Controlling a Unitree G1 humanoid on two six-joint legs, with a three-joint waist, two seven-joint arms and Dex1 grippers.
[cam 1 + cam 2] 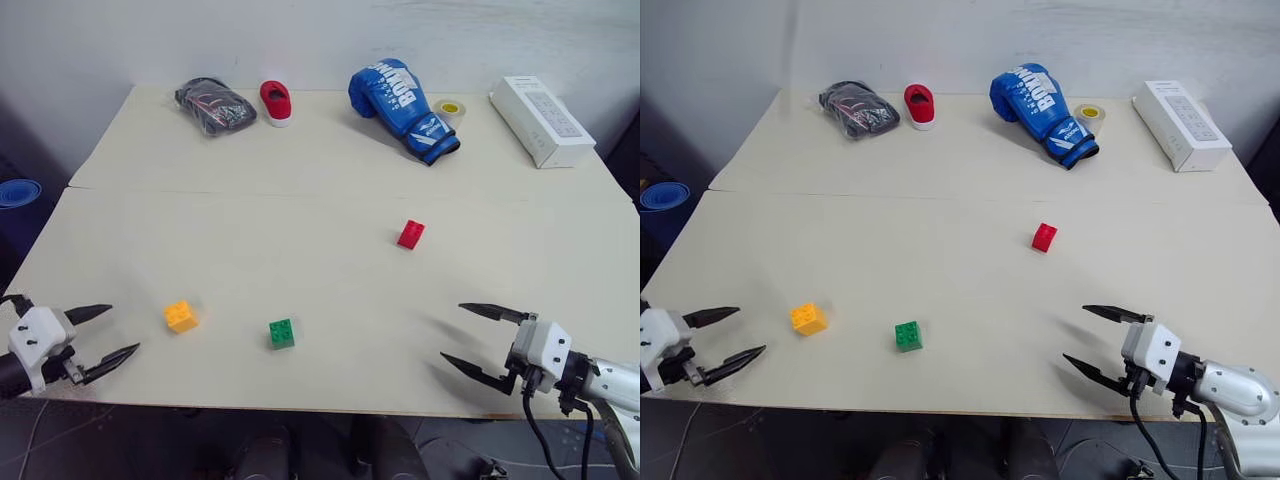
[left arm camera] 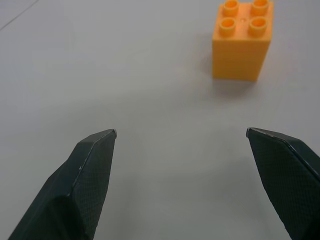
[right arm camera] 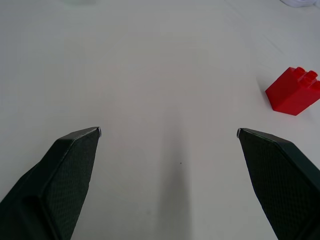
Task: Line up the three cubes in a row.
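On the pale beige table, the small yellow-orange studded plastic brick lies near the front at the left, and the small green studded plastic brick lies just to its right. The small red studded plastic brick lies farther back and to the right, well apart from both. The left gripper hovers at the near left corner with its fingers wide and empty; the right gripper hovers at the near right, also wide and empty.

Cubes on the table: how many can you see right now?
3, all loose. Yellow-orange cube near the left pincer, green cube beside it at the front, red cube farther back, right of centre.
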